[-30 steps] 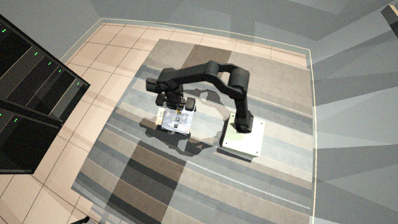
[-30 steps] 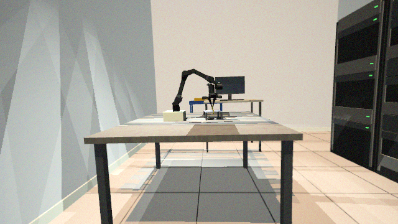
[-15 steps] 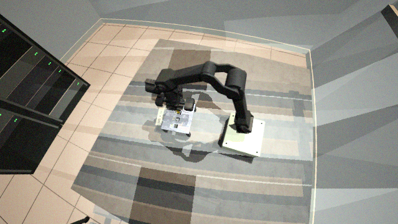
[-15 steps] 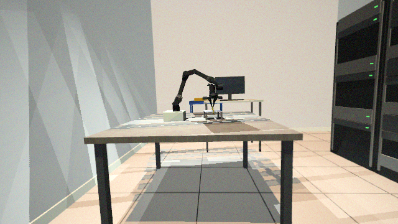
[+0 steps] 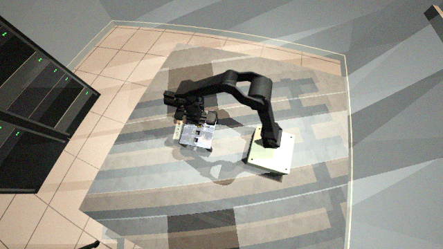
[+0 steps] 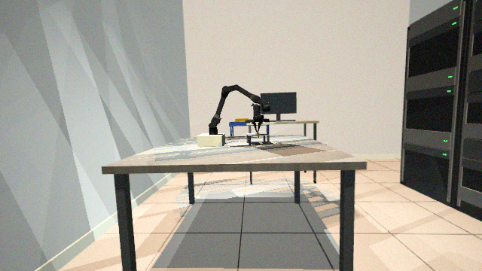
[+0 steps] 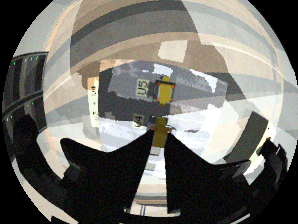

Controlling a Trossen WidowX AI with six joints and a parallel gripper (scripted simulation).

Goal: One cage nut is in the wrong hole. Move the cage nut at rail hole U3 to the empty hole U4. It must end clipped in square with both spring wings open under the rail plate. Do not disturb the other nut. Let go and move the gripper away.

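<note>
In the exterior view, a dark monitor (image 6: pixel 279 102) stands on a second desk (image 6: pixel 310 122) beyond the far edge of the table (image 5: pixel 277 221) (image 6: pixel 233 168), near something yellow (image 6: pixel 241 120). Server racks (image 5: pixel 34 124) (image 6: pixel 455 113) with green lights stand past its right edge.

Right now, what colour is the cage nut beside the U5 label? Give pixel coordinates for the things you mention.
Yellow body, orange at the corners; the cage nut (image 7: pixel 165 93) shows best in the wrist view.
</note>
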